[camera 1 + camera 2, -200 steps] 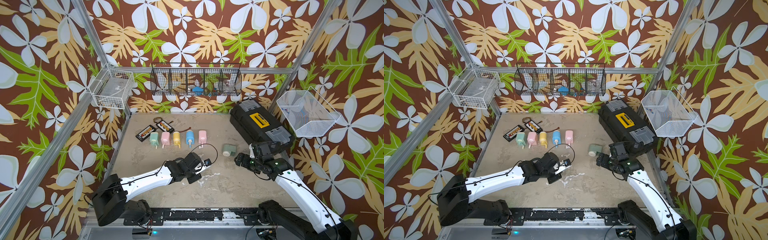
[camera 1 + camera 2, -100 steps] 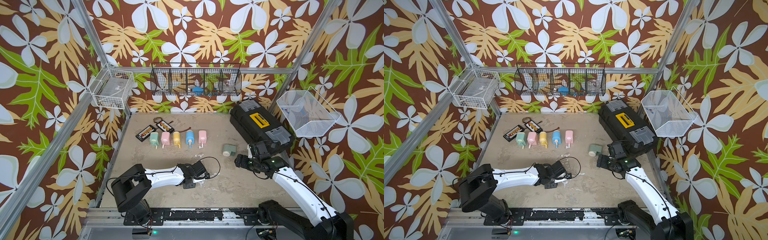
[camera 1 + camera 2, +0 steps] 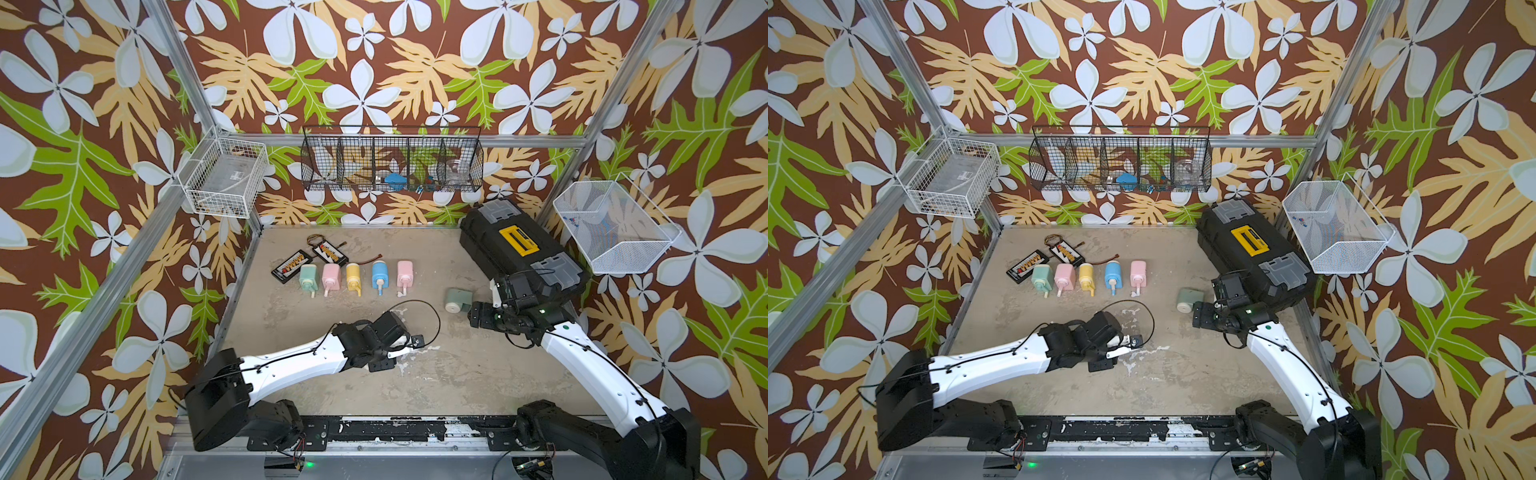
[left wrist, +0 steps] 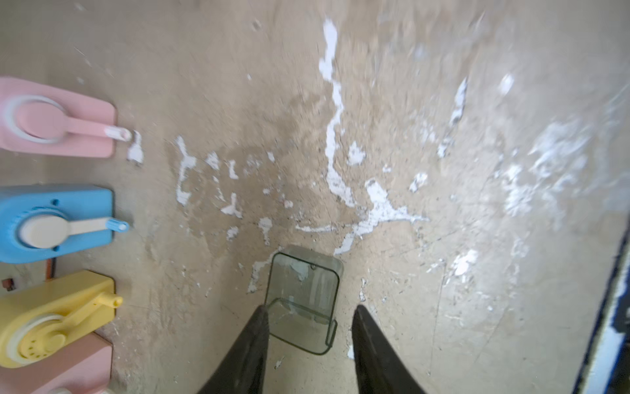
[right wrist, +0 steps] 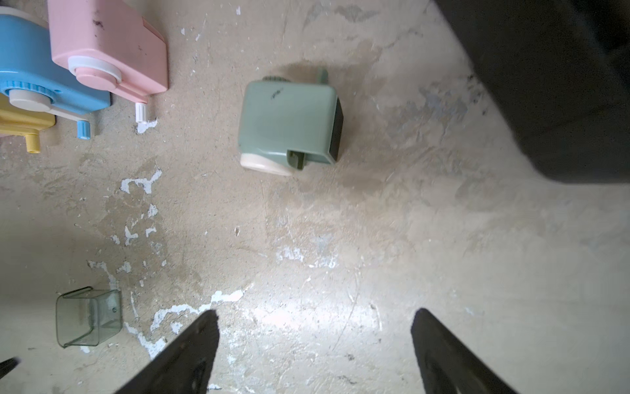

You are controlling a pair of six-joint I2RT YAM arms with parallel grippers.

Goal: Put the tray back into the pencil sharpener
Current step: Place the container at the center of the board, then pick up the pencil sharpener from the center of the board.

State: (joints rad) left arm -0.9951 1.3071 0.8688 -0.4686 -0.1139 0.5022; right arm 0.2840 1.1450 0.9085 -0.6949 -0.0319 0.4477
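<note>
Tray (image 4: 303, 290), clear and green-tinted, lies on the table (image 4: 443, 102) well apart from the green pencil sharpener (image 5: 289, 126). The left gripper (image 4: 310, 308) stands parted, its fingers (image 4: 252, 341) in the air above and short of the tray, unclamped; the right gripper (image 5: 317, 313) hovers near the sharpener, spread wide

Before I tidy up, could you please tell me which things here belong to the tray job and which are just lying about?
For the job: clear tray, on the table below and beyond the open jaws of the left tool; lone green sharpener, its slot empty; right tool, open.
Lying about: five coloured sharpeners in a row; black toolbox; two small circuit boards; three wire baskets.
</note>
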